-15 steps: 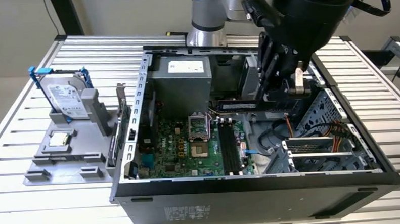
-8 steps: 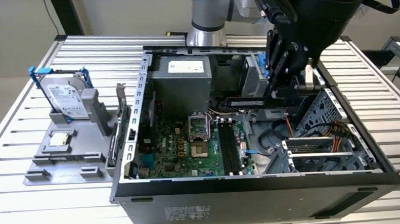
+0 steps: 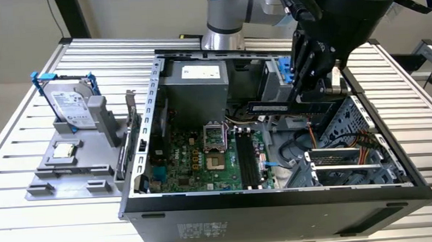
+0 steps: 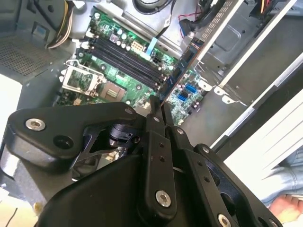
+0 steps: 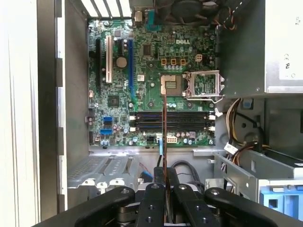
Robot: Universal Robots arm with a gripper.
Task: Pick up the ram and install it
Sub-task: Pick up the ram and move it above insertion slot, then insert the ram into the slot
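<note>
The exterior view looks down from afar into the open black metal computer case (image 3: 278, 216), grey robot arm (image 3: 222, 22) at one o'clock; both wrist views closely face its green rectangular motherboard (image 5: 142, 90).

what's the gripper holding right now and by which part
The gripper is shut on the ram, pinching its middle; the rest sticks out above the motherboard.

The slatted bench (image 3: 31, 227) bears an open computer case (image 3: 278, 214) under the end effector (image 3: 308, 95), with a grey fixture (image 3: 65, 179) well aside.
</note>
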